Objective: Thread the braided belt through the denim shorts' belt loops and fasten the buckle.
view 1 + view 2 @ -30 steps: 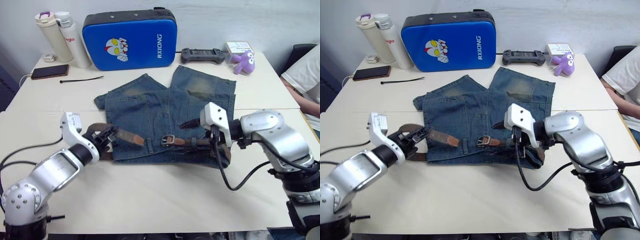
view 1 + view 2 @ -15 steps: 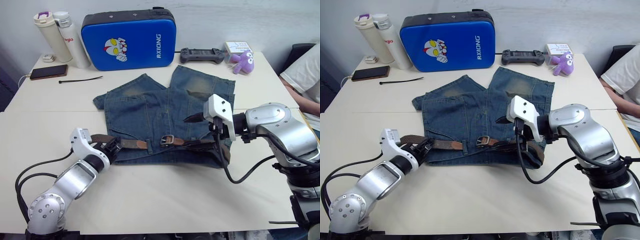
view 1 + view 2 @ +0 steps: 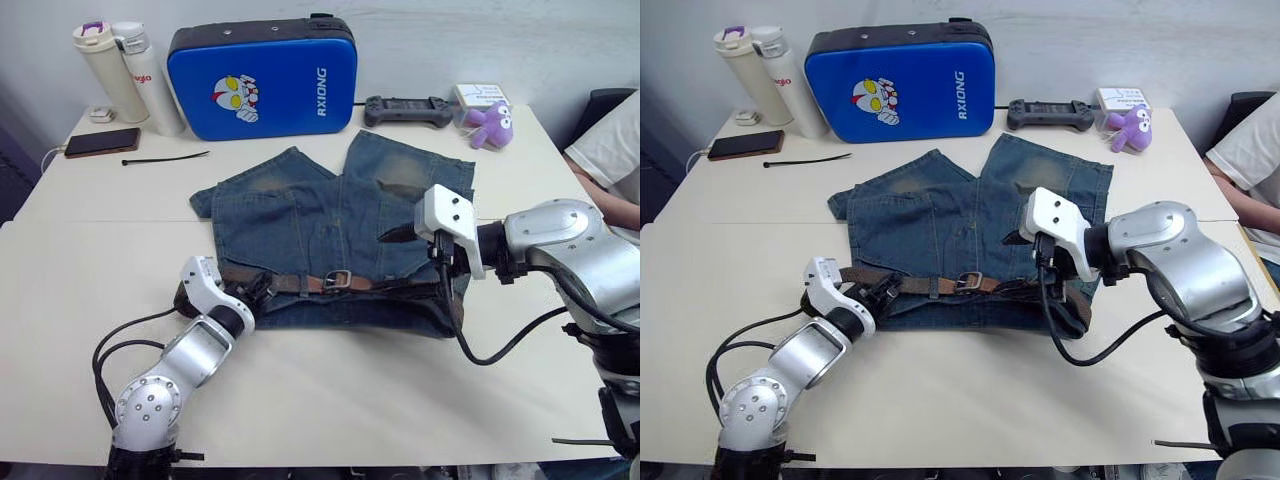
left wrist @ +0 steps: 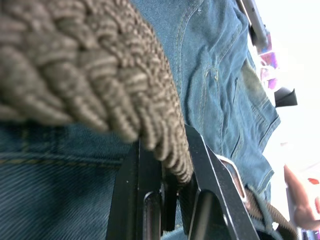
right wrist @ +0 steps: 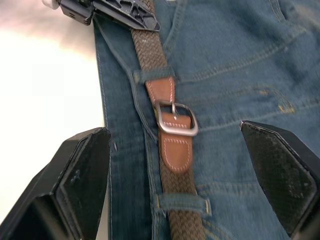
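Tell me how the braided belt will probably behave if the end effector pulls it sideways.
The braided belt looks woven and soft, so it would likely bend and follow the pull rather than stay stiff. Because it runs under a belt loop on the denim shorts, the shorts may drag along too.

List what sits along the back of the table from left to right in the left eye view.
Two bottles → blue case → black game controller → purple octopus toy.
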You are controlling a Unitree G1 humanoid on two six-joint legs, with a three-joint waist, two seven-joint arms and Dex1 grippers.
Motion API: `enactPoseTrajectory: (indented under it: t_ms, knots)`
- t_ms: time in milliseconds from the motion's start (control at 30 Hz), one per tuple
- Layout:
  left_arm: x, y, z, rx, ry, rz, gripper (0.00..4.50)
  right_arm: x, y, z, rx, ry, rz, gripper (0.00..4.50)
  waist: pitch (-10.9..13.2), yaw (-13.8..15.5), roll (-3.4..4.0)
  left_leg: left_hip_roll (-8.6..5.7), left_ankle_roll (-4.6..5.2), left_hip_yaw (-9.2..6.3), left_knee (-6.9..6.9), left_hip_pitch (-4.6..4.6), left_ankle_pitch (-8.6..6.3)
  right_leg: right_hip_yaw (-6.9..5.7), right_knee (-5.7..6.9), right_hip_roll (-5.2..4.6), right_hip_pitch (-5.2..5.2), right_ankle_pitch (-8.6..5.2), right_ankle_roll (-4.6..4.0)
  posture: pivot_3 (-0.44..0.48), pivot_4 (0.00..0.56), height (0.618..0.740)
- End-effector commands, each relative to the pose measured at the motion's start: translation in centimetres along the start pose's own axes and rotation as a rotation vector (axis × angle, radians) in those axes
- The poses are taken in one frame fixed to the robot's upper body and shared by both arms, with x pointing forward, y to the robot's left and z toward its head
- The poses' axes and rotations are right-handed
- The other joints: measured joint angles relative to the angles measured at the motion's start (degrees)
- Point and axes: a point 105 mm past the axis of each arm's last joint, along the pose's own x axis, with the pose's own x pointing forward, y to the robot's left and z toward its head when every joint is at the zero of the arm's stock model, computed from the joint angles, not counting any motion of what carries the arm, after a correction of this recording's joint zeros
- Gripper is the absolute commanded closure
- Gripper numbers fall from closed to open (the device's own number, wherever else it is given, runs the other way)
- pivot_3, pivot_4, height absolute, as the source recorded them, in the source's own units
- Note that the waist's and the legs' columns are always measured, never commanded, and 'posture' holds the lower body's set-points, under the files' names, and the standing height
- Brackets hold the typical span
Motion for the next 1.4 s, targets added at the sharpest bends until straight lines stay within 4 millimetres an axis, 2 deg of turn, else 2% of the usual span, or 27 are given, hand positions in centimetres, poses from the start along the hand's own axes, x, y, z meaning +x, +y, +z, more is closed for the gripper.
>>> enactPoseTrajectory:
  t_ms: [33, 400, 533, 733, 800, 967, 1133, 1267, 1300, 1333, 1367, 1400]
  knots:
    - [0.9, -1.3, -0.7, 0.043, 0.042, -0.062, 4.5, -0.8, 0.3, 1.4, -0.063, -0.014, -0.022, 0.06, 0.0, 0.1, 0.0, 0.0, 0.0, -0.01, 0.0, 0.0, 0.0, -0.01, 0.0, 0.01, 0.0, 0.0, 0.0, 0.0, 0.15, 0.74]
    - [1.8, -0.7, -3.1, 0.093, 0.222, -0.032, 4.5, 0.0, 1.1, 0.4, -0.085, 0.004, -0.038, 0.06, 0.0, 1.1, 0.0, 0.0, -0.01, -0.03, 0.0, 0.0, 0.0, -0.01, -0.04, 0.0, 0.02, 0.02, 0.04, 0.0, 0.15, 0.74]
    - [1.7, -1.1, -2.8, 0.145, 0.239, -0.053, 4.5, 0.1, 1.1, -0.1, -0.091, 0.009, -0.045, 0.06, 0.0, 1.2, 0.0, -0.01, -0.01, -0.04, 0.0, -0.01, 0.0, -0.02, -0.07, 0.0, 0.03, 0.02, 0.04, 0.0, 0.15, 0.74]
    - [1.6, -0.7, -2.5, 0.27, 0.351, -0.106, 4.5, 0.4, 1.2, -0.9, -0.097, 0.022, -0.046, 0.06, 0.0, 1.1, 0.0, 0.0, -0.05, -0.07, 0.0, 0.0, 0.02, -0.04, -0.06, 0.02, 0.03, 0.02, 0.04, 0.0, 0.15, 0.74]
    - [1.8, -1.0, -3.0, 0.312, 0.399, -0.135, 4.5, 0.5, 1.2, -1.1, -0.102, 0.028, -0.044, 0.06, 0.0, 1.1, 0.0, 0.0, -0.05, -0.07, 0.0, 0.01, 0.02, -0.04, -0.06, 0.02, 0.03, 0.02, 0.04, 0.0, 0.15, 0.74]
    - [1.9, -3.3, -4.4, 0.338, 0.48, -0.252, 4.5, 1.0, 1.8, -1.5, -0.118, 0.042, -0.031, 0.06, 0.0, 1.3, 0.0, -0.02, -0.03, -0.13, 0.0, -0.05, 0.01, -0.09, -0.16, -0.02, 0.07, 0.03, 0.07, 0.0, 0.15, 0.74]
    - [2.1, -3.5, -4.3, 0.359, 0.494, -0.261, 4.5, 2.7, 3.8, -3.2, -0.233, 0.102, 0.01, 0.06, 0.0, 1.1, 0.0, -0.04, -0.03, -0.15, -0.02, -0.06, 0.01, -0.12, -0.18, -0.03, 0.06, 0.03, 0.09, 0.0, 0.15, 0.74]
    - [2.0, -2.5, -3.7, 0.368, 0.493, -0.225, 4.5, 4.1, 4.8, -3.7, -0.375, 0.1, 0.014, 0.06, 0.0, 1.1, 0.0, -0.04, -0.08, -0.15, -0.02, -0.04, 0.02, -0.11, -0.15, -0.01, 0.05, 0.03, 0.09, 0.0, 0.15, 0.74]
    - [2.0, -2.3, -3.6, 0.368, 0.493, -0.221, 4.5, 4.4, 4.7, -3.8, -0.406, 0.097, 0.0, 0.44, 0.0, 1.0, 0.0, -0.04, -0.09, -0.15, -0.02, -0.04, 0.03, -0.11, -0.14, 0.0, 0.05, 0.03, 0.09, 0.0, 0.15, 0.74]
    - [2.0, -2.3, -3.6, 0.368, 0.494, -0.218, 4.5, 4.6, 4.7, -3.9, -0.428, 0.095, -0.009, 0.57, 0.0, 0.9, 0.0, -0.04, -0.1, -0.15, -0.02, -0.03, 0.03, -0.1, -0.14, 0.0, 0.05, 0.03, 0.09, 0.0, 0.15, 0.74]
    - [2.0, -2.2, -3.5, 0.368, 0.494, -0.217, 4.5, 4.8, 4.6, -4.0, -0.448, 0.096, -0.017, 0.89, 0.0, 0.9, 0.0, -0.03, -0.12, -0.14, -0.02, -0.02, 0.04, -0.09, -0.13, 0.02, 0.05, 0.03, 0.09, 0.0, 0.15, 0.74]
    - [2.0, -2.2, -3.5, 0.368, 0.494, -0.216, 4.5, 4.9, 4.6, -4.1, -0.461, 0.096, -0.022, 1.37, 0.0, 0.9, 0.0, -0.03, -0.14, -0.15, -0.02, -0.01, 0.04, -0.09, -0.12, 0.03, 0.05, 0.03, 0.09, 0.0, 0.15, 0.74]
